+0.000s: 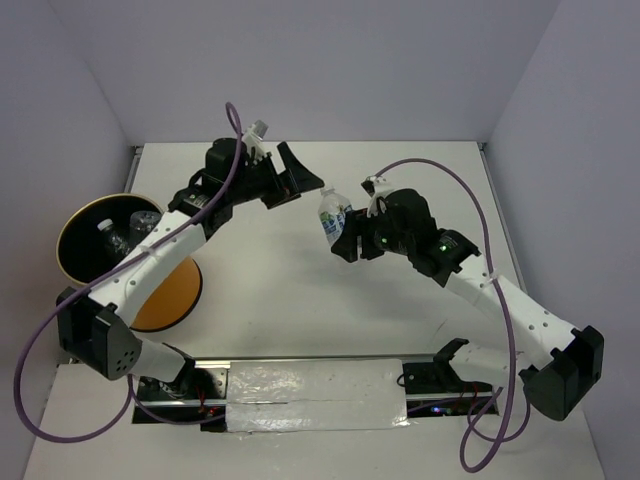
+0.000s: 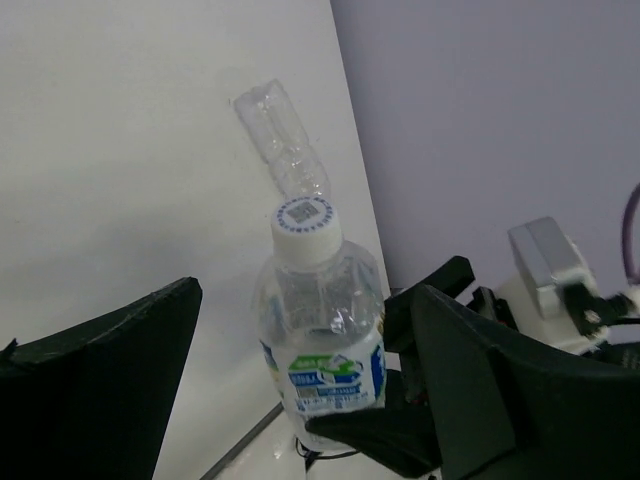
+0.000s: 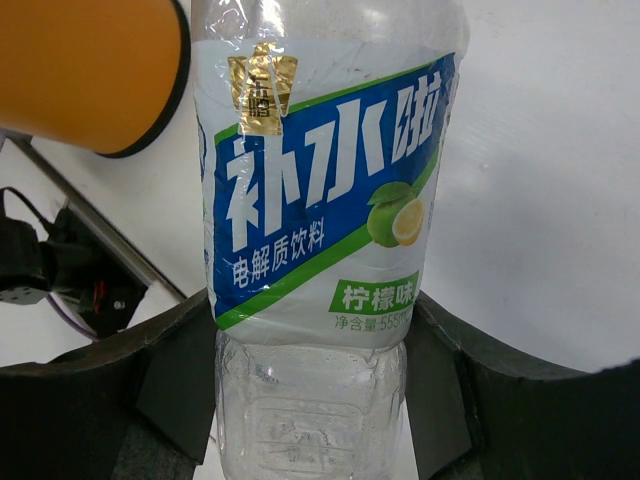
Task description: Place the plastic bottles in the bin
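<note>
- Bin (image 1: 165, 295) at left; a bare bottle (image 2: 282, 140) lies near the wall (image 2: 480, 120).
- Right gripper (image 3: 310, 385) clamps the labelled bottle (image 3: 320, 200) (white cap); left gripper (image 1: 292, 185), spread wide, faces it.

My overhead camera looks down from behind the arm bases (image 1: 98, 340) across the whole bench (image 1: 400, 300). The left wrist view faces the labelled bottle (image 2: 325, 340) from nearby. The right wrist view sits almost against it, bin (image 3: 90, 70) behind. All three share that bottle.
</note>
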